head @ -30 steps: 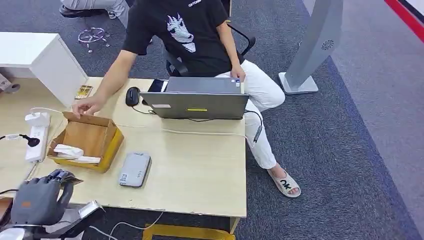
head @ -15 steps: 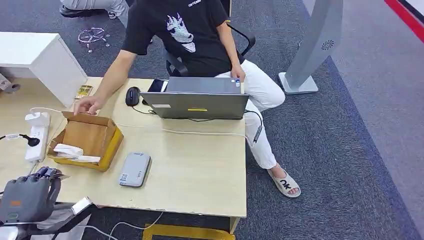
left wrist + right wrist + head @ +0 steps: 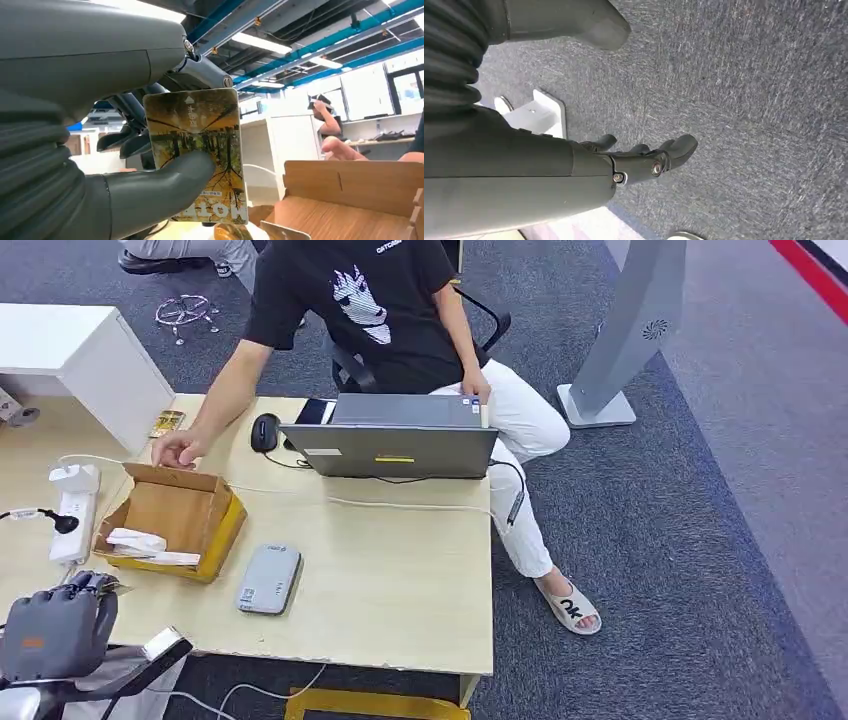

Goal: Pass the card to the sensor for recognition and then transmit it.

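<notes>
Glossy plastic, printed in yellow and brown: one card [image 3: 197,152], pinched in my left hand [image 3: 55,630] at the near left corner of the table [image 3: 400,580], just short of the cardboard box [image 3: 175,520].

Handling, by my estimate: very light, thin, stiff enough to stay flat, slick on both faces. A flat pinch across the faces suits it best, taken low on the card so the upper part stands free for the reader. A loose pinch would likely let it slide or pivot.

Left hand: thumb [image 3: 170,177] pressed on the printed face near the card's middle, darker fingers [image 3: 130,140] curled in behind its back. Clamped on the card, nothing else touched.

Right hand [image 3: 644,160]: hanging over grey carpet, fingers loosely curled and apart from the thumb, holding nothing.

Sensor [image 3: 269,579]: the flat grey device on the table beside the box, I judge; well clear of my left hand, card not yet presented.

Also present: a seated person's hand [image 3: 178,448] resting at the box's far flap.
</notes>
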You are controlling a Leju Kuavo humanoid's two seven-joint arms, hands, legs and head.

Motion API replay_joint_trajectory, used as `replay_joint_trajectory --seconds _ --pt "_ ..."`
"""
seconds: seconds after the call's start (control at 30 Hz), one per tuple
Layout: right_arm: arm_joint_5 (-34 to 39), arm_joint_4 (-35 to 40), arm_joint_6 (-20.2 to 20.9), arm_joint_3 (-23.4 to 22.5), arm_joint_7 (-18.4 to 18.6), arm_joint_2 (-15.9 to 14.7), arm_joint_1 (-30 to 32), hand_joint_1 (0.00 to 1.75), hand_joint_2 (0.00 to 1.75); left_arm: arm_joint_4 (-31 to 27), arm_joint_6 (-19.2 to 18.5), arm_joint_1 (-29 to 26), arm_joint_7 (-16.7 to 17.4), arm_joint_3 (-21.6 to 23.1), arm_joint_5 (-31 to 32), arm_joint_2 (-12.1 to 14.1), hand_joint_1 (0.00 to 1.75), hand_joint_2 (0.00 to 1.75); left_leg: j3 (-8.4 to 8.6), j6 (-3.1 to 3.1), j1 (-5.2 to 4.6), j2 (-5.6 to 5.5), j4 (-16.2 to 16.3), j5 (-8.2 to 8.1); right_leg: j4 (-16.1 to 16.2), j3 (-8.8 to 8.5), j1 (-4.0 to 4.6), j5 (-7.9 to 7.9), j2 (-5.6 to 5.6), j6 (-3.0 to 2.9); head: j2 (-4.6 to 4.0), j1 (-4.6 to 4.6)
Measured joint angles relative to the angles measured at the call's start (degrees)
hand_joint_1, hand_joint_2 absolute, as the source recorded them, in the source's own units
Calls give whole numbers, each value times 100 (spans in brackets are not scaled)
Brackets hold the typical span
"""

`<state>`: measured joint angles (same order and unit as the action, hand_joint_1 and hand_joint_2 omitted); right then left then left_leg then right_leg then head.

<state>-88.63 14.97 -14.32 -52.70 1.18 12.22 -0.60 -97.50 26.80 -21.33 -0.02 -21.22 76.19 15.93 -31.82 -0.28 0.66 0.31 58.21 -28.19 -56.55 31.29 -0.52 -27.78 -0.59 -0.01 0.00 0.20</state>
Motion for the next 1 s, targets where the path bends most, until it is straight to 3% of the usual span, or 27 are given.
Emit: replay_joint_trajectory --seconds 0.43,0.77,1.0 --pt "-15 -162 -109 15 -17 -39 -73 0 175 258 24 256 -11 24 -33 0 175 175 3 0 0 0 0 1 0 0 0 1 0 0 0 -2" --pt "-24 -428 -219 127 42 -122 -160 0 175 807 37 787 346 724 77 17 175 175 2 1 -1 0 2 2 0 -1 0 3 0 0 0 0" --pt "-26 -516 -232 142 44 -160 -177 0 175 975 52 924 409 1016 74 33 175 175 2 1 0 4 2 1 0 2 0 3 6 0 0 0"
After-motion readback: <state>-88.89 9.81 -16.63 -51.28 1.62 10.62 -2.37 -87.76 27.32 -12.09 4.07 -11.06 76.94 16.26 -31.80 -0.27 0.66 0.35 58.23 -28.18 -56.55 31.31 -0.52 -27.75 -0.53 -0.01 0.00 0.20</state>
